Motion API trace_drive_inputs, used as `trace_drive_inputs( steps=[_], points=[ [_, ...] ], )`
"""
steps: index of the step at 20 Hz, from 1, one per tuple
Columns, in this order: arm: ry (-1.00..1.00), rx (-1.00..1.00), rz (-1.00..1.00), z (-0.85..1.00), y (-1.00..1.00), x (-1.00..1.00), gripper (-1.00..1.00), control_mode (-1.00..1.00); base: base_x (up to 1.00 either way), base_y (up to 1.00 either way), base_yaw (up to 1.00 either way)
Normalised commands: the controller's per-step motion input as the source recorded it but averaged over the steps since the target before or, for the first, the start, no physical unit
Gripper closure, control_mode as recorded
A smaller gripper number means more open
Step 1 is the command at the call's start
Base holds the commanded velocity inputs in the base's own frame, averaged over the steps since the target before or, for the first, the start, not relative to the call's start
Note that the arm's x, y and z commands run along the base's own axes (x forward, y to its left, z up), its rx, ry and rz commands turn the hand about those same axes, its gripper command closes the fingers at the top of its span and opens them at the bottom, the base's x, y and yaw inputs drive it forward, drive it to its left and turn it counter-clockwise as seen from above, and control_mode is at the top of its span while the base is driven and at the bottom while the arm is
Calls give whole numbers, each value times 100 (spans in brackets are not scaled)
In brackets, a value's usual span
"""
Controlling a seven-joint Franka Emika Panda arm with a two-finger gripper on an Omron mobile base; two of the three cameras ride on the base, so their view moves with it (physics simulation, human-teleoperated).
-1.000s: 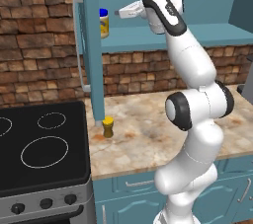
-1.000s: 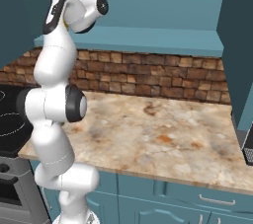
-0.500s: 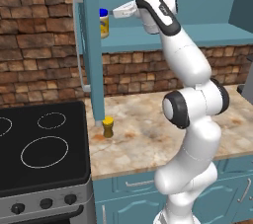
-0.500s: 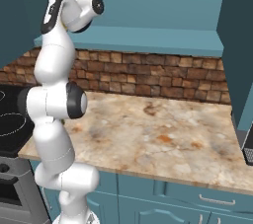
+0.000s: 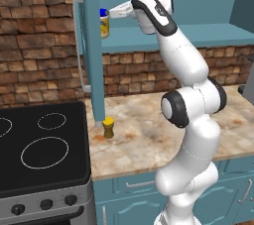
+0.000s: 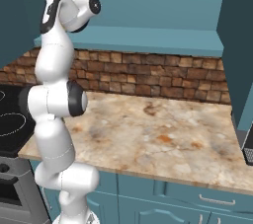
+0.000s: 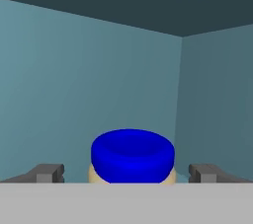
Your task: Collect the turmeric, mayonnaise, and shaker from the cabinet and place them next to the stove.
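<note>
The turmeric (image 5: 108,127) already stands on the counter (image 5: 149,140) beside the stove (image 5: 44,149), while the wide-open, empty gripper (image 7: 127,172) frames the mayonnaise (image 5: 104,23) on the cabinet (image 5: 163,33) shelf, not yet collected.

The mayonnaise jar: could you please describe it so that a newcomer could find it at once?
Start at the teal wall cabinet right of the stove and look along its shelf. The mayonnaise stands near the left end, before the open gripper. Its blue lid and wider body set it apart from the slim turmeric on the counter.
</note>
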Motion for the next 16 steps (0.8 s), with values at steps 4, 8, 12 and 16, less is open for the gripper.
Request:
trace_drive_inputs(
  steps=[4, 8, 12, 16],
  points=[
    [0, 0, 0, -1, 9, 9, -100, -100, 0, 0, 0],
    [0, 0, 0, -3, 0, 10, -100, -100, 0, 0, 0],
    [0, 0, 0, -3, 4, 9, -100, -100, 0, 0, 0],
    [0, 0, 0, 0, 15, 11, -100, -100, 0, 0, 0]
  ],
)
